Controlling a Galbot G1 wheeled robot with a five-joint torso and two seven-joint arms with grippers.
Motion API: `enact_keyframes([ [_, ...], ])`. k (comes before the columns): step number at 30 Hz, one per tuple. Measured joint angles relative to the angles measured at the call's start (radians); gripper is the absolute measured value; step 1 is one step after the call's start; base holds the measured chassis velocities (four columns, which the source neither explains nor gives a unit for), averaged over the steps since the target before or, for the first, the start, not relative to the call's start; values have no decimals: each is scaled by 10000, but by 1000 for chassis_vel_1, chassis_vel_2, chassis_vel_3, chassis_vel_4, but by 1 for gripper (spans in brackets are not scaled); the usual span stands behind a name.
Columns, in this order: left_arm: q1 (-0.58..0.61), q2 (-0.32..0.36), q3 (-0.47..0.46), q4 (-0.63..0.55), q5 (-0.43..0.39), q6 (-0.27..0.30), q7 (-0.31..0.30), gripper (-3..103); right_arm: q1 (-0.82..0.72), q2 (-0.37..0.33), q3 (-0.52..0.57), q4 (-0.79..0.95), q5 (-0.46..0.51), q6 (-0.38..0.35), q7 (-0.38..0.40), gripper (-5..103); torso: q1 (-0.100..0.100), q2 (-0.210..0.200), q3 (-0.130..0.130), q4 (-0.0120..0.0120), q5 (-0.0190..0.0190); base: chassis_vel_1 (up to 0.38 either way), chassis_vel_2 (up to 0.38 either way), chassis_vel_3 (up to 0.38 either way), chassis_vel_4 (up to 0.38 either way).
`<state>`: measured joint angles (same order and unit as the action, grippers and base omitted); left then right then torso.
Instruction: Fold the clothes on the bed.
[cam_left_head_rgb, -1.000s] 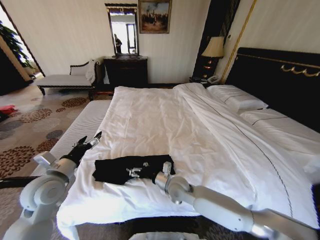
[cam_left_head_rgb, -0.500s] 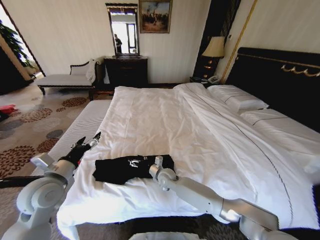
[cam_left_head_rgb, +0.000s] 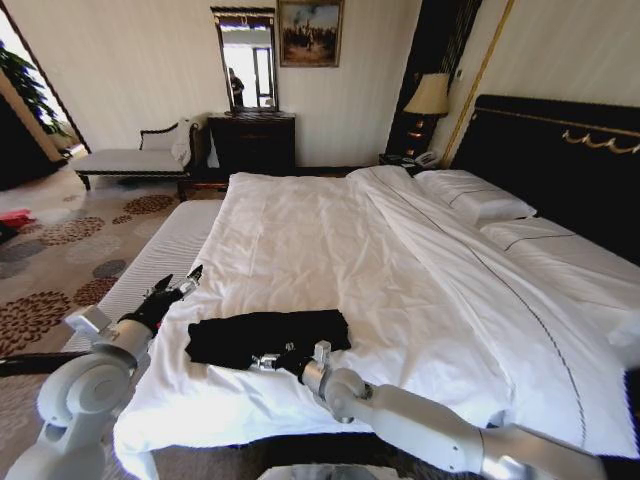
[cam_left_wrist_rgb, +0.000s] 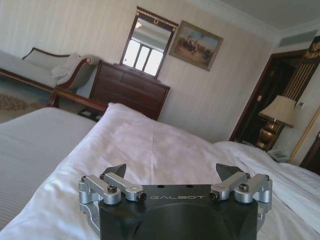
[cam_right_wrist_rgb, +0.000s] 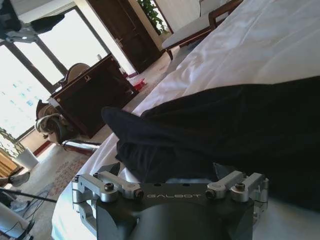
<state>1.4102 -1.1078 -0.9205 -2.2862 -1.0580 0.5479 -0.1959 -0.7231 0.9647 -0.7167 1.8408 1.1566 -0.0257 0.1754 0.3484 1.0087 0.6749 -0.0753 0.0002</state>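
The black T-shirt (cam_left_head_rgb: 268, 337) lies folded into a narrow band on the white duvet near the foot corner of the bed (cam_left_head_rgb: 420, 270), its long side running across the mattress, well away from the pillows (cam_left_head_rgb: 475, 195) by the black headboard (cam_left_head_rgb: 560, 150). The right pincer (cam_left_head_rgb: 268, 361) sits low at the near edge of the shirt, its arm reaching in from the robot's right across the front of the bed. In the right wrist view the right pincer (cam_right_wrist_rgb: 167, 170) has its fingers spread, one to either side, with the dark cloth (cam_right_wrist_rgb: 235, 135) bunched just ahead of them and nothing pinched between them; whether the tips touch the fabric cannot be told. The left pincer (cam_left_head_rgb: 175, 288) hangs over the left border of the duvet, just beside the shirt's left end but apart from it. In the left wrist view the left pincer (cam_left_wrist_rgb: 172, 172) is likewise spread wide and empty, pointing along the bed toward the dark wooden dresser (cam_left_wrist_rgb: 127, 90) and the mirror (cam_left_wrist_rgb: 147, 47) on the far wall.
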Motion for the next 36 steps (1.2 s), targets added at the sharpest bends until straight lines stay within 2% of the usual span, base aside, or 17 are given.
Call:
enact_keyframes([
  [2,9,34,80,117,-252,340,-335,100,-215,-250,12,365,-80,-11,51,100,-1,-1,0,0,-1,0,0,0,0],
  [6,35,48,272,350,-430,572,-596,100,-306,-586,332,831,-102,5,78,100,0,0,0,0,-2,0,0,0,0],
  [10,-92,51,673,705,-590,695,-726,100,-247,-1070,1376,1621,223,313,102,100,0,0,1,2,-2,0,0,0,0],
  [11,-92,51,673,705,-590,695,-726,100,-247,-1070,1376,1621,223,313,102,100,0,0,1,2,-2,0,0,0,0],
  [14,-383,62,1026,1115,-1125,940,-1125,100,-84,-1117,2356,1792,788,445,387,100,0,0,1,-3,-2,0,0,0,0],
  [17,-471,140,1249,1574,-1014,1069,-1334,100,71,-980,2651,1528,938,459,569,100,0,0,1,3,-1,0,0,0,0],
  [19,-526,321,1485,2088,-666,1175,-1421,100,102,-837,2841,1266,974,460,768,100,1,-1,3,1,-4,0,0,0,0],
  [22,-498,464,1542,2279,-581,1296,-1457,100,76,-772,2904,1154,964,460,836,100,2,-1,3,-1,-5,0,0,0,0],
  [23,-329,742,1549,2400,-606,1635,-1587,100,5,-707,2964,1057,896,458,883,100,2,-1,3,0,-3,0,0,0,0],
  [25,-44,1142,1505,2397,-830,1841,-1733,100,-103,-663,3045,994,768,449,908,100,1,-1,2,-1,-3,0,0,0,0],
  [26,-44,1142,1505,2397,-830,1841,-1733,100,-103,-663,3045,994,768,449,908,100,1,-1,2,-1,-3,0,0,0,0],
  [29,765,1907,1209,2059,-1537,1912,-1778,100,-260,-576,3301,898,628,430,979,100,1,0,1,2,-3,0,0,0,0],
  [34,1450,2573,1027,1738,-1818,1913,-1758,100,-519,-578,3729,836,503,396,1090,100,1,-1,1,6,-2,0,0,0,0],
  [36,1769,2975,1080,1677,-1772,1912,-1756,100,-793,-624,4052,823,371,388,1127,100,1,0,1,-6,0,0,0,0,0],
])
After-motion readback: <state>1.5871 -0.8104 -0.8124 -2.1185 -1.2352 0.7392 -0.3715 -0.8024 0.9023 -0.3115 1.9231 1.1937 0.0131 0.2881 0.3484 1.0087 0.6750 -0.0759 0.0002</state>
